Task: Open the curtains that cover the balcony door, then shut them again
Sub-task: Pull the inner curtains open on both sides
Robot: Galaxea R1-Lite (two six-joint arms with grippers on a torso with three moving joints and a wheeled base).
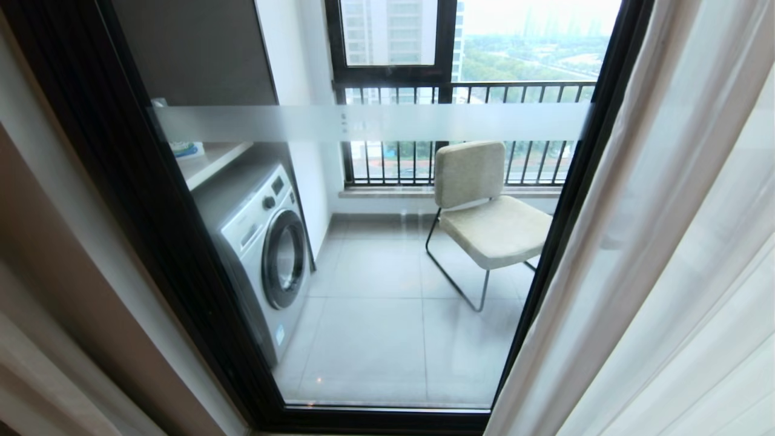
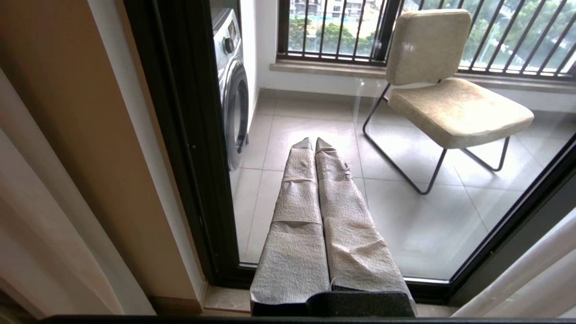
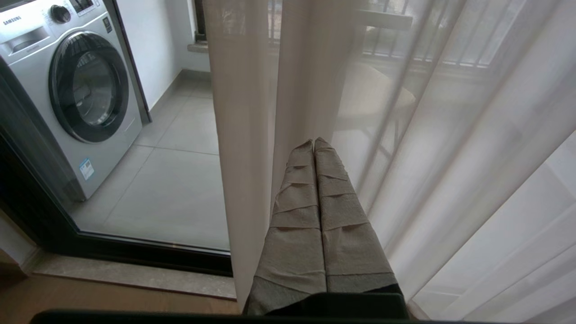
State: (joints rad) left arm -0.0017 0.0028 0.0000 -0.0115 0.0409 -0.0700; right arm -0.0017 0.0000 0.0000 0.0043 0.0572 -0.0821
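My left pincer (image 2: 313,143) sits closest to me, its two paper-wrapped fingers (image 2: 297,216) pressed flat together and holding nothing, aimed at the glass of the balcony door (image 1: 375,315). My right pincer (image 3: 313,143) is closed the same way and empty, its tips pointing into the near edge of the curtains (image 3: 252,112); I cannot tell whether they touch the cloth.

The curtains hang to the right of the balcony door in long soft vertical folds. The layer I see most of is sheer white (image 1: 666,272), thin enough that the railing shows faintly through it. A more solid cream edge falls at its inner side, just where the door's right frame runs down. On the left of the door another pale cream fold (image 1: 36,363) hangs against a tan wall (image 2: 81,135). Between them the door stands uncovered: a tall glass panel in a thick black-brown frame (image 1: 151,212), with a frosted white band (image 1: 375,122) across the glass.

Behind the door lies a balcony floor of large grey tiles (image 1: 375,339). A silver front-loading washing machine (image 1: 266,254) stands at the left behind the door, under a shelf. A beige padded chair (image 1: 484,212) on thin dark metal legs stands at the right behind it. Beyond both runs a dark railing (image 1: 460,91), with trees and buildings outside. On my side of the door, a pale stone sill (image 3: 135,274) meets a wooden floor (image 3: 90,301).
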